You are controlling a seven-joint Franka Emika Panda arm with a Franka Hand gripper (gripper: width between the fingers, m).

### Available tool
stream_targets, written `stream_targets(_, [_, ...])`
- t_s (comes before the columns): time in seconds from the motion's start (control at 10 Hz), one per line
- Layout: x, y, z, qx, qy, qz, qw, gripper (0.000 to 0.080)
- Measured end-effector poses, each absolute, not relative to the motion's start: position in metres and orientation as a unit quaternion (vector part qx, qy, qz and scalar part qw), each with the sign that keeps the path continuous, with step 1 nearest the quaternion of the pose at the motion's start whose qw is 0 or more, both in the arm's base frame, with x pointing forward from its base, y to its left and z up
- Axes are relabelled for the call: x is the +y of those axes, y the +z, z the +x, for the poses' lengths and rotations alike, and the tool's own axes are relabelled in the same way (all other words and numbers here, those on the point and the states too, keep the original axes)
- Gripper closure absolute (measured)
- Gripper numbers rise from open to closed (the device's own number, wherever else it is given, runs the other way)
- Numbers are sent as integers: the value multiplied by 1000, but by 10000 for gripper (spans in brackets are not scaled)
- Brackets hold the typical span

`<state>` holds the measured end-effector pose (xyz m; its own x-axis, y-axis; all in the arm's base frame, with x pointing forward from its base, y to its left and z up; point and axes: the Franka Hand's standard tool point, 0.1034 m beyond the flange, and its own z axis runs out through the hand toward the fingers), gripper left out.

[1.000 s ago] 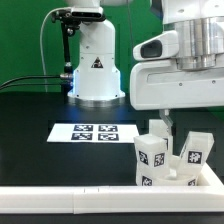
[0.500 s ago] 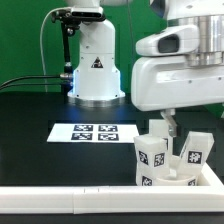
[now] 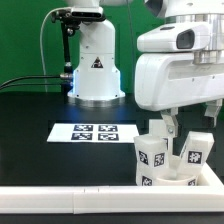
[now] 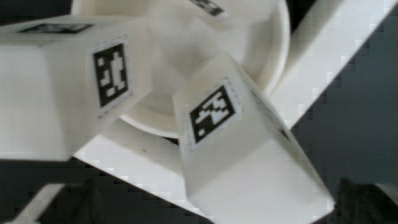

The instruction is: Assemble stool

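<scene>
With legs (image 3: 152, 160) standing on the seat (image 4: 196, 60) near the desk's (image 3: 30, 115) front right corner, the pincer is open; presumably the next leg wants seating squarely.

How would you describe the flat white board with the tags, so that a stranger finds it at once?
Start at the robot's white base at the back of the black table. Directly in front of it lies the marker board, a thin white sheet. Unlike the chunky stool legs at the exterior view's right, it lies flat and carries four square tags.

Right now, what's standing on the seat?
Three legs stand on the seat, tags showing. The seat's middle shows between them; the gripper covers the rear leg's top.
</scene>
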<state>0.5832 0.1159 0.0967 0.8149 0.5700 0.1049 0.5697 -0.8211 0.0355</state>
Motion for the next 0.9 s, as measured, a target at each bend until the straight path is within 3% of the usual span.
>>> stream_targets(0.4, [127, 90, 574, 524, -5, 851, 42, 151])
stream_targets(0.6, [128, 74, 575, 567, -26, 822, 43, 151])
stream_targets(0.9, [131, 68, 578, 552, -25, 832, 46, 151])
